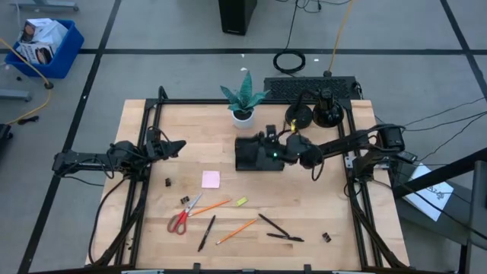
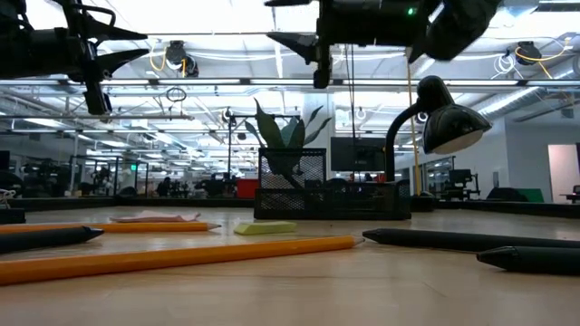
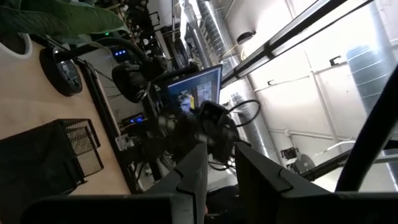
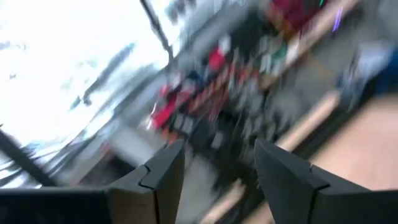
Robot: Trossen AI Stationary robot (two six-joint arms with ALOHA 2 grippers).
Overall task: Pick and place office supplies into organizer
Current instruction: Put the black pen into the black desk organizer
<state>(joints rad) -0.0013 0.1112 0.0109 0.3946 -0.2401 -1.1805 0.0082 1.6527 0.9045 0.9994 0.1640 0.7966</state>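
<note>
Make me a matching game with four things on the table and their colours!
Things:
1. scissors handles
2. sticky-note pad
3. highlighter
4. organizer

Colours:
A. yellow-green
B. black
C. red
D. pink

Pairs: 1-C, 2-D, 3-A, 4-B
</note>
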